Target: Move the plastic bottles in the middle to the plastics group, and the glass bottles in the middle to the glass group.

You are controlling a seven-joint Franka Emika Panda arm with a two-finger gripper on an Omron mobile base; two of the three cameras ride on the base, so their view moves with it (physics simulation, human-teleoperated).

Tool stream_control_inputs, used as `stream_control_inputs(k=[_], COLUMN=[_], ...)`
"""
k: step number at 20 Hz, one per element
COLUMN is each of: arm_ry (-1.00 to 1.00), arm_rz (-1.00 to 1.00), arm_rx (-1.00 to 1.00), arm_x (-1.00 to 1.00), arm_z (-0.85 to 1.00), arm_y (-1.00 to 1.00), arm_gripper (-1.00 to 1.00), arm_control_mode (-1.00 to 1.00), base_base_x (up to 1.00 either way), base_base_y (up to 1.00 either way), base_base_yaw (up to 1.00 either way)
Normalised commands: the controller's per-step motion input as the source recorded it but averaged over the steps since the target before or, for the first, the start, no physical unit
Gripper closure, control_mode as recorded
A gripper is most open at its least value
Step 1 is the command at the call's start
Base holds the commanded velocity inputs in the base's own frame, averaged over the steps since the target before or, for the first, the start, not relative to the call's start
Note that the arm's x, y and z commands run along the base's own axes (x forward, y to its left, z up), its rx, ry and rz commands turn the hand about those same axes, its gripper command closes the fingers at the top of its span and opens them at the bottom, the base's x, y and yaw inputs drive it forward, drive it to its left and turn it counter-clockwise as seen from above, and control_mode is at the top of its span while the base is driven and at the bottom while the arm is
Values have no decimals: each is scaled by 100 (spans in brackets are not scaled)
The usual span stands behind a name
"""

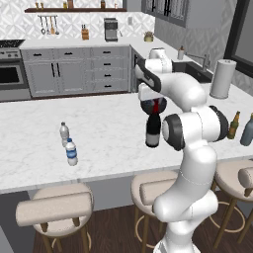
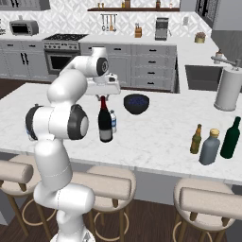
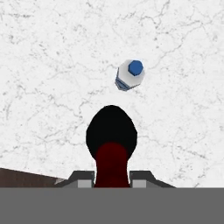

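In the left base view the gripper (image 1: pixel 154 105) hangs over the marble counter (image 1: pixel 99 133) with its fingers down at the red top of the dark wine bottle (image 1: pixel 152 129), which stands upright right beneath it; the arm's elbow is just right of the bottle, and the jaws are too crowded by the hand to read. Well off to the gripper's left stand two small clear water bottles, the blue-labelled one (image 1: pixel 71 152) nearer the counter edge and the paler one (image 1: pixel 63 133) just behind it. Far to the right, past the arm, a brown beer bottle (image 1: pixel 233 125) and a grey-blue bottle (image 1: pixel 247 130) stand near a paper-towel roll (image 1: pixel 222 79); the grey-blue one is cut by the frame edge. In the right base view the gripper (image 2: pixel 102 96) sits at the neck of the wine bottle (image 2: pixel 105 122), and a small water bottle (image 2: pixel 113 121) peeks out just behind the wine bottle, half hidden by it. A dark blue bowl (image 2: pixel 136 103) lies near, to the right. Well apart at the right stand a slim beer bottle (image 2: pixel 196 139), a squat grey-blue bottle (image 2: pixel 210 147) and a green bottle (image 2: pixel 231 138). In the hand view the wine bottle's red neck (image 3: pixel 112 164) rises between the two fingertips (image 3: pixel 85 178), which sit narrowly at either side of it; whether they touch it I cannot tell. Beyond it stands the water bottle (image 3: pixel 129 75), seen from above, its cap looking blue here.
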Motion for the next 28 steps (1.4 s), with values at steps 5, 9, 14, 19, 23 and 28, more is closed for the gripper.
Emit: stream_control_inputs(k=[5,9,14,19,23,28], arm_ry=[4,4,2,1,0,1], arm_rz=[0,0,0,0,0,0], arm_rx=[0,1,5,5,5,3], arm_x=[-22,-43,-43,-17,0,0], arm_z=[37,13,0,0,0,0], arm_y=[-56,-67,-78,-75,-81,-76], arm_gripper=[100,100,100,100,100,100], arm_control_mode=[-100,-100,-100,-100,-100,-100], base_base_x=[0,0,0,0,0,0], base_base_y=[0,0,0,0,0,0], base_base_yaw=[0,0,0,0,0,0])
